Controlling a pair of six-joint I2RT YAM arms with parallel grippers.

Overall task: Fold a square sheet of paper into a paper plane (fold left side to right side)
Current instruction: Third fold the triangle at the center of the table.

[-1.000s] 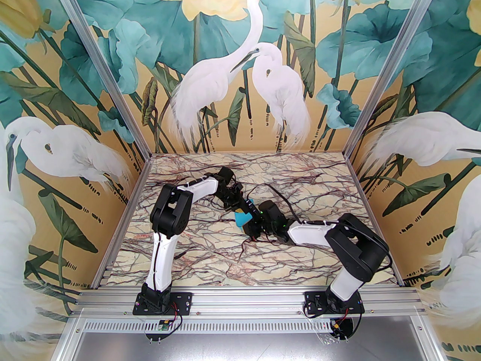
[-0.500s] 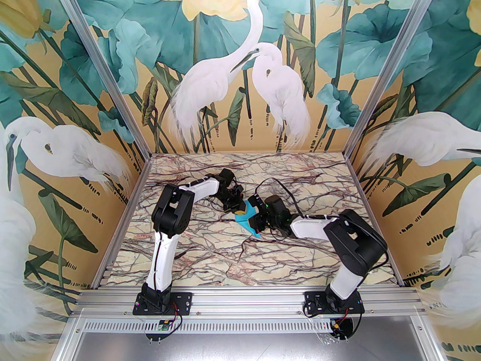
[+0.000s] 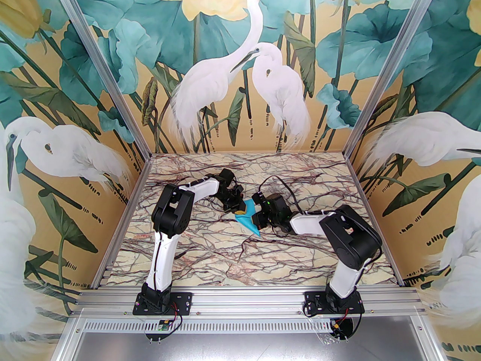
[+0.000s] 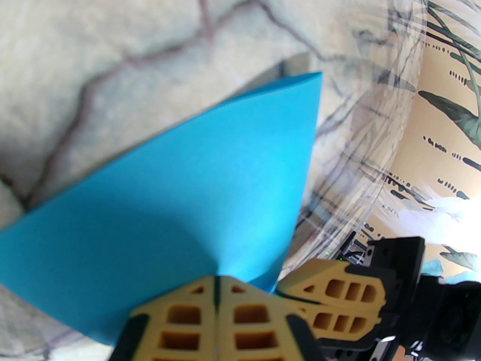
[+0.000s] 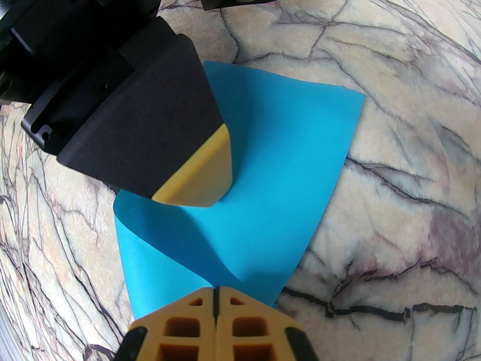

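Note:
The square sheet of paper (image 3: 248, 219) is turquoise-blue and lies on the marble table between my two grippers, bent into a soft wave. In the right wrist view the sheet (image 5: 278, 149) rises in a curl toward my right gripper (image 5: 215, 295), which is shut on its near edge. My left gripper (image 3: 237, 210) is shut, and its yellow fingertip (image 5: 203, 179) presses down on the sheet's left part. The left wrist view shows the blue sheet (image 4: 180, 186) spreading out from the shut left gripper (image 4: 216, 282), with the right gripper's fingers (image 4: 338, 295) close beside it.
The marble tabletop (image 3: 210, 254) is bordered by aluminium rails (image 3: 248, 299) at the near edge and painted walls on three sides. Both arms meet near the table's middle, with a cable (image 3: 280, 186) looping behind the right wrist.
My right gripper has moved a little toward the far right, and the paper now lies lower and longer. The left gripper stayed put.

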